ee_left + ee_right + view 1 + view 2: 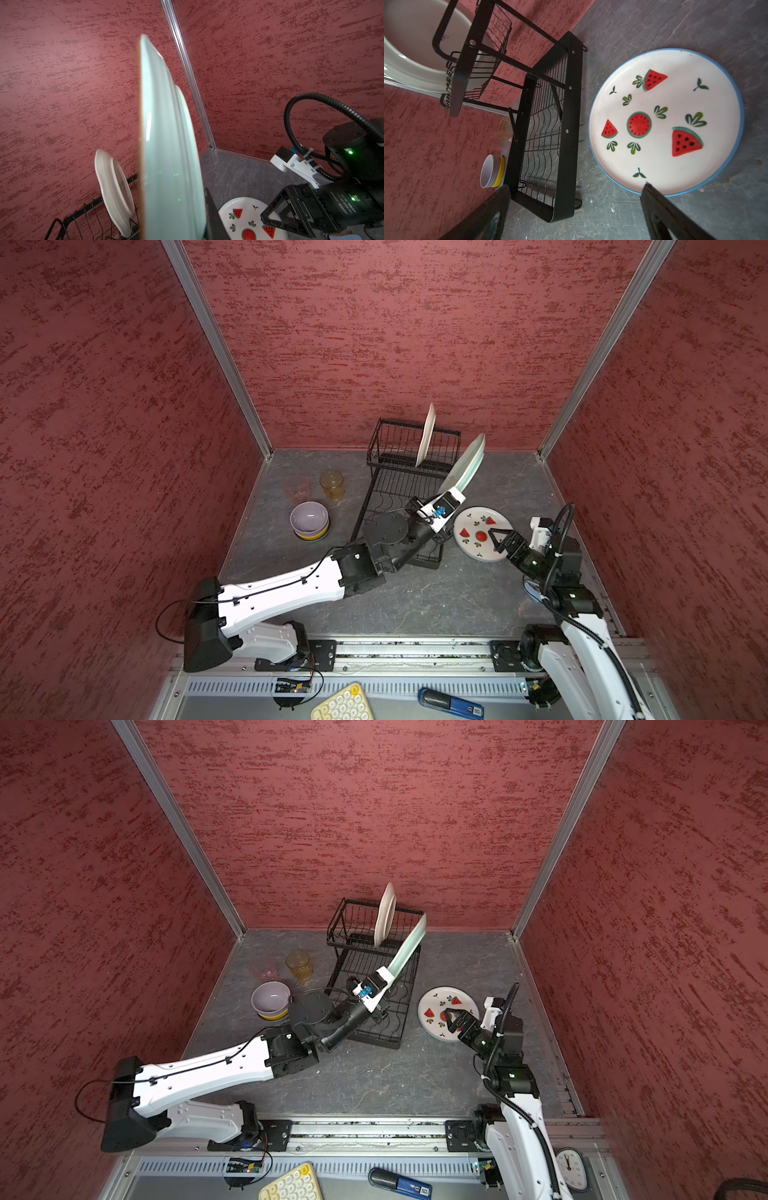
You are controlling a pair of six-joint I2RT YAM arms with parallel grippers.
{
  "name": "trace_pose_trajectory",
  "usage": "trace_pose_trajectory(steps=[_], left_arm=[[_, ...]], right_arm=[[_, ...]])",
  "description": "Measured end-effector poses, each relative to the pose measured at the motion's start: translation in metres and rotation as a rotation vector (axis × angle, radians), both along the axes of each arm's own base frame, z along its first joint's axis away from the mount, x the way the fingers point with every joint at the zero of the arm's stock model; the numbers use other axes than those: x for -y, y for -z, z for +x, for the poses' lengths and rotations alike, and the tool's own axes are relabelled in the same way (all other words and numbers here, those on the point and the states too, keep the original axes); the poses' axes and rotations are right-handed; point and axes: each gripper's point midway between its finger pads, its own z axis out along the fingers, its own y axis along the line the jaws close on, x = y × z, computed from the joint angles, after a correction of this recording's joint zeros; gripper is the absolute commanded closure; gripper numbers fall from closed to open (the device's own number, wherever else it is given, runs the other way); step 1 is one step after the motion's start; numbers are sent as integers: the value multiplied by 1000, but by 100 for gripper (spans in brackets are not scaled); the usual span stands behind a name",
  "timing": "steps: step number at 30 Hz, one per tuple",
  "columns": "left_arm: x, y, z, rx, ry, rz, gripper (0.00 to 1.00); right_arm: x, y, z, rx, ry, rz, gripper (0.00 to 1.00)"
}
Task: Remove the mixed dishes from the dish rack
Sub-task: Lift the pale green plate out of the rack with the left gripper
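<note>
Left gripper [451,492]: fingers clamped on pale green plate [467,466] rim.
Right gripper [497,540]: fingers apart, above watermelon plate [470,517].

Both top views: stereo pair mounted high, angled down toward the back wall [374,344], far enough out to take in the whole bench [415,605], the dish rack [405,485] and both arms. Left wrist cam: right up against the pale green plate [170,145], seen edge-on, facing the back corner. Right wrist cam: low and close over the bench, facing the watermelon plate [664,124]. Both wrist views share that plate and the rack.
</note>
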Motion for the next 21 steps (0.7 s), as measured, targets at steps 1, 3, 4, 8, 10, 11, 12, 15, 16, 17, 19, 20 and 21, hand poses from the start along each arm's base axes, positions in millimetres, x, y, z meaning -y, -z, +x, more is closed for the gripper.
trace_pose_trajectory(steps=[1,3,4,8,10,11,12,15,16,17,19,20,21], left_arm=[[2,4,-4,3,0,15,100],[5,14,-11,10,-6,48,100],[6,19,-14,10,-12,63,100],[5,54,-26,0,-26,140,100],[4,70,-31,-5,-31,178,100],[4,80,-33,-11,-31,198,100],[4,86,-35,-14,-30,212,100],[2,105,-39,-23,-28,256,100],[1,110,-39,-26,-33,272,100],[-1,113,-39,-29,-40,282,100],[-3,117,-37,-31,-53,290,100],[-4,120,-36,-32,-60,292,100],[-6,121,-35,-35,-67,292,100]], right_arm=[[-1,-1,-1,4,-2,3,1],[-1,-3,-1,7,-5,10,1],[-2,-5,-1,9,-7,12,1],[-3,-18,0,27,-16,16,1],[-4,-25,1,37,-20,17,1],[-4,-28,2,41,-21,18,1],[-4,-30,2,44,-24,19,1],[-5,-37,3,50,-26,20,1],[-5,-40,3,53,-26,21,1],[-5,-42,3,58,-26,21,1],[-5,-45,3,59,-26,24,1],[-6,-46,2,61,-29,26,1],[-6,-48,2,67,-32,28,1]])
